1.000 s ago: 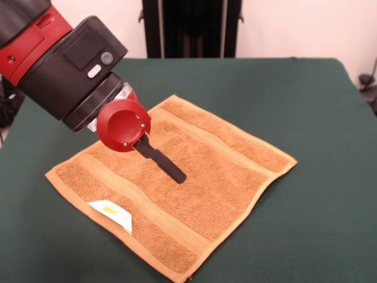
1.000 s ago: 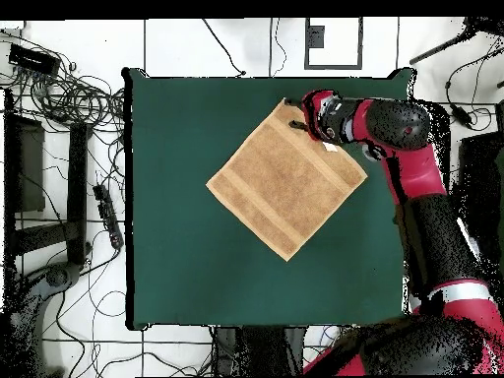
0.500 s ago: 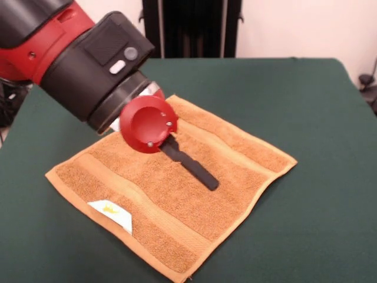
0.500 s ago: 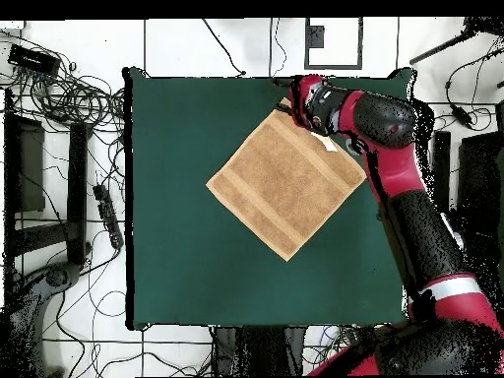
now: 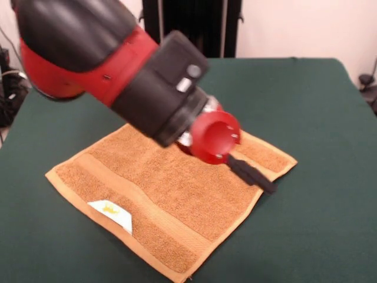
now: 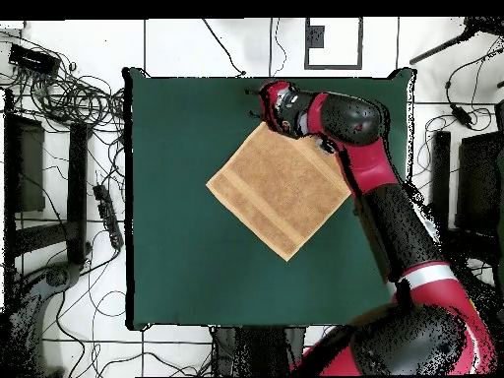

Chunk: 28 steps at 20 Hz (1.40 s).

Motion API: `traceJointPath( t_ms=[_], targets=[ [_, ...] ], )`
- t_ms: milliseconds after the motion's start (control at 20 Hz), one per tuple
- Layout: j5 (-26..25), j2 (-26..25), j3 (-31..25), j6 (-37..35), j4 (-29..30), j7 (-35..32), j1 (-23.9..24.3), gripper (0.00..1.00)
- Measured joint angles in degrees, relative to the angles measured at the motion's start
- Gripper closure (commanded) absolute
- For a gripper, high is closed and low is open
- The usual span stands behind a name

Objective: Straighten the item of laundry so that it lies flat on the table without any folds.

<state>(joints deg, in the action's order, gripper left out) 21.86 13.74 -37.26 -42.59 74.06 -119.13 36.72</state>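
The item of laundry (image 5: 171,194) is an orange-tan towel lying spread out on the dark green table (image 5: 318,118), one corner pointing toward the camera, its white tag (image 5: 112,213) near the left front edge. No folds show on the part I can see. The red and black arm slants over the towel's far half. My gripper (image 5: 262,183) pokes out past the red end cap, above the towel's right edge near its right corner, and I see nothing in it. From overhead, the towel (image 6: 281,187) sits as a diamond on the table (image 6: 197,256), with the gripper (image 6: 258,103) by its top corner.
A black stand (image 5: 191,26) rises behind the table's far edge. Tangled cables (image 6: 74,94) and dark equipment (image 6: 44,197) lie on the floor at the left of the overhead view. The arm's bulk covers the towel's far corner.
The arm has swung across the towel, from its left part to its right edge in the front view. The towel has not moved.
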Motion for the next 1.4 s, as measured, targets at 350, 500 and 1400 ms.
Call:
traceJointPath(
  t_ms=[350, 500, 1400],
  targets=[
    [-2.56, -2.62, 0.12, 0.00, 0.14, 0.00, -1.85, 0.00],
    [-4.00, -3.69, 0.95, -0.27, -0.01, 0.00, -2.66, 0.00],
    [-9.92, -1.13, 5.36, -9.80, 4.62, 0.00, -2.18, 0.00]
  ],
)
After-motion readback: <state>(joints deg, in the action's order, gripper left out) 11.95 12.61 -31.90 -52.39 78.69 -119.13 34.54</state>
